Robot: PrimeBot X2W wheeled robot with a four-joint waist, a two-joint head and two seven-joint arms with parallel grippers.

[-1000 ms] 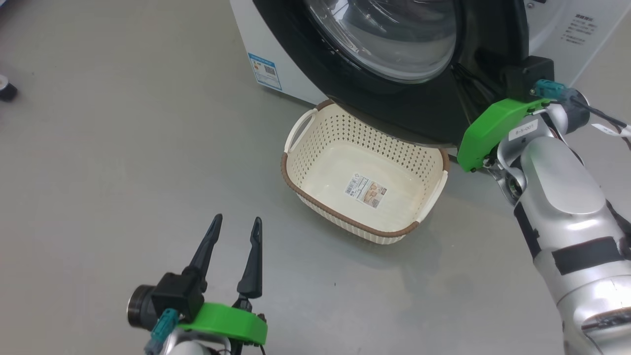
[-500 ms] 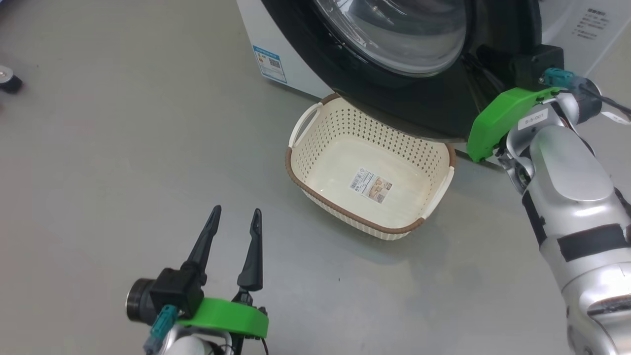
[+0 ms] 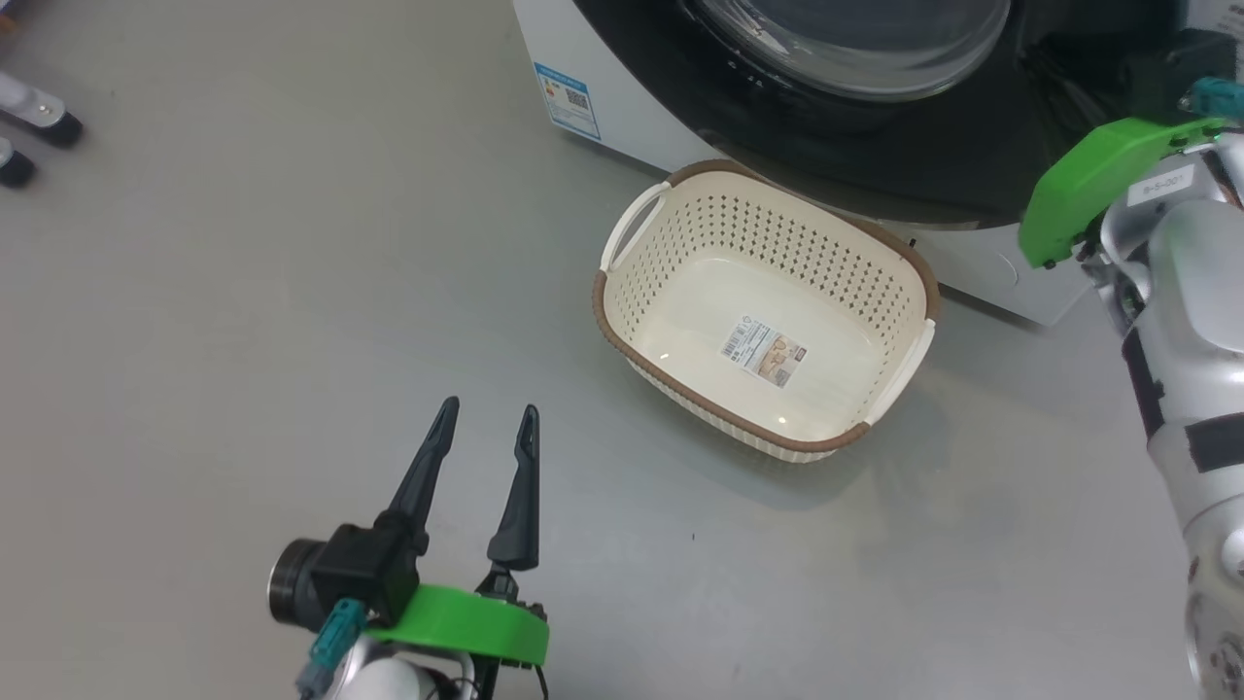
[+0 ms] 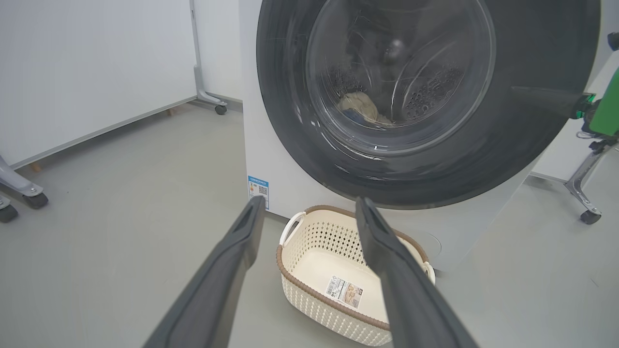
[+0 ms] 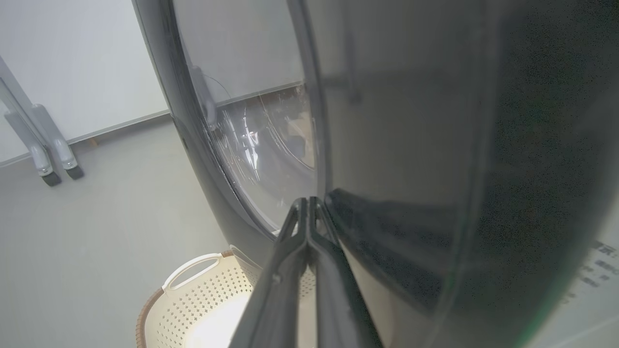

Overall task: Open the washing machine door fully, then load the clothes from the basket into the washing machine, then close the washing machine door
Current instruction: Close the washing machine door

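The small cream perforated plastic basket (image 3: 768,238) with a brown rim stands on smooth grey floor (image 3: 243,292). A barcode sticker (image 3: 764,349) lies on its bare bottom, the print too small to read. Just behind the basket rises the white front-loading washing machine (image 3: 637,126), with a small blue label (image 3: 568,100) low on its front. Its glossy black round door (image 4: 283,96) hangs just above the basket's far rim, and pale cream clothes (image 4: 360,106) show through the glass. To the near left of the basket, over open floor, the left gripper (image 3: 489,406) is spread wide. Above the basket's right end, the right gripper (image 5: 305,203) is clenched tight against the door's frame.
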